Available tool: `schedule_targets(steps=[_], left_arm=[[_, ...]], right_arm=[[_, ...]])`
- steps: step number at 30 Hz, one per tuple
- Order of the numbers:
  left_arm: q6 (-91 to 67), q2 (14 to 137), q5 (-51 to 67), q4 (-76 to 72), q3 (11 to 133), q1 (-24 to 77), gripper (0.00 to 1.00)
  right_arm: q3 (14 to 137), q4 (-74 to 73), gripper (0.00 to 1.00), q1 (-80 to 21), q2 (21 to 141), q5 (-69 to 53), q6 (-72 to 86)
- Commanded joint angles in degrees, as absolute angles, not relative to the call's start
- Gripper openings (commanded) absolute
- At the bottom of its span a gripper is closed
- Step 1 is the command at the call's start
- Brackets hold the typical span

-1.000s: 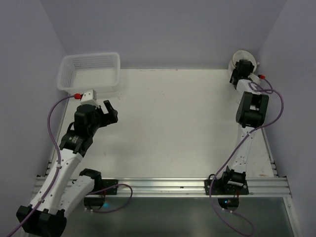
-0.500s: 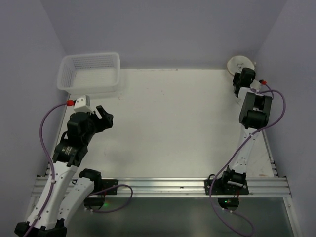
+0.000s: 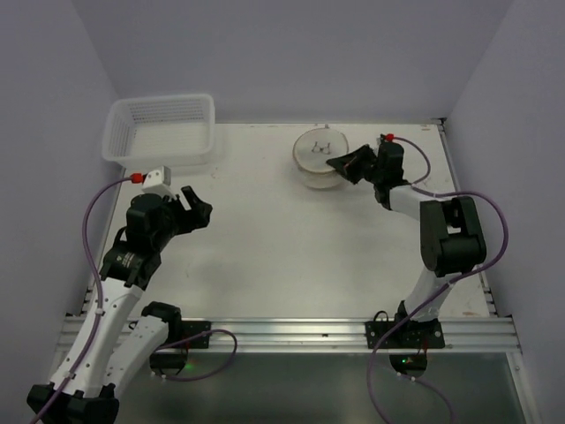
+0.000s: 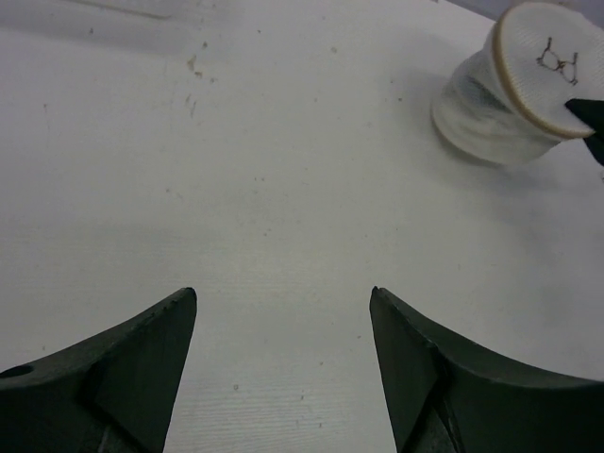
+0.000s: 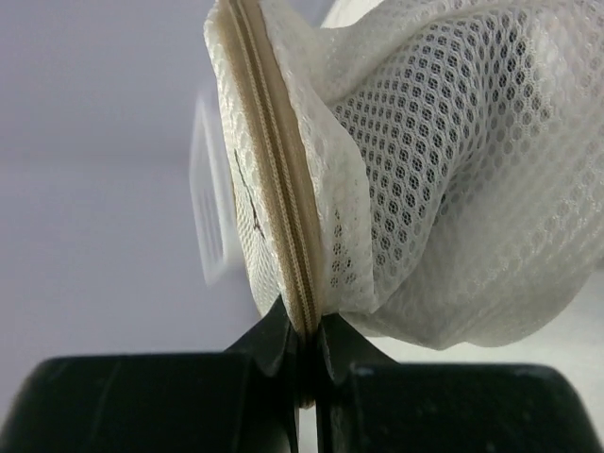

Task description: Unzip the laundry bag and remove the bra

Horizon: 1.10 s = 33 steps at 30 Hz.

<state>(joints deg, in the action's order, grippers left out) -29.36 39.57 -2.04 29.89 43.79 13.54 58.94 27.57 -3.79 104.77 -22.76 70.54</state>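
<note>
The laundry bag, a round white mesh pouch with a beige rim and a small black pictogram on its face, sits at the back middle of the table. My right gripper is shut on its rim from the right. The right wrist view shows the jaws pinching the beige zipper edge, with the mesh bulging to the right. My left gripper hangs open over the left of the table, far from the bag, with only bare table between its fingers. The bra is hidden.
A white rectangular plastic mesh basket stands at the back left corner, past my left arm. Purple-grey walls close the table at the back and both sides. A metal rail with both arm bases runs along the near edge.
My right gripper shut on the bag at the far right corner and has carried it left to the back middle. My left arm shifted slightly and its jaws narrowed a little.
</note>
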Motion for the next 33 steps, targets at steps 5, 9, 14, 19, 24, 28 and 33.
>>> schedule_targets(steps=[5,9,14,19,24,28,33], left_arm=[[-25.9,43.8,5.4,23.8,45.3,13.4,0.79],[-23.8,46.9,9.7,21.9,46.0,13.4,0.79],[-23.1,52.6,17.2,18.4,45.9,13.5,0.83],[-22.2,60.1,21.0,13.5,48.2,14.4,0.83],[-17.7,71.6,25.3,10.7,57.6,16.1,0.83],[-16.6,81.0,26.3,10.6,65.0,17.6,0.83],[-19.7,82.8,21.8,9.2,65.0,17.8,0.83]], right_arm=[[57.5,6.8,0.00,-16.9,97.1,-48.0,41.9],[65.9,-18.7,0.00,-19.2,97.5,-52.0,20.5],[67.6,-23.5,0.73,-19.1,91.7,-42.9,19.0],[62.8,-17.5,0.95,-19.2,78.4,-26.9,28.8],[52.0,-11.2,0.95,-19.5,68.0,-22.4,40.4],[43.3,-8.4,0.93,-22.8,62.5,-18.0,50.9],[35.2,-0.5,0.90,-28.9,60.5,-12.5,63.4]])
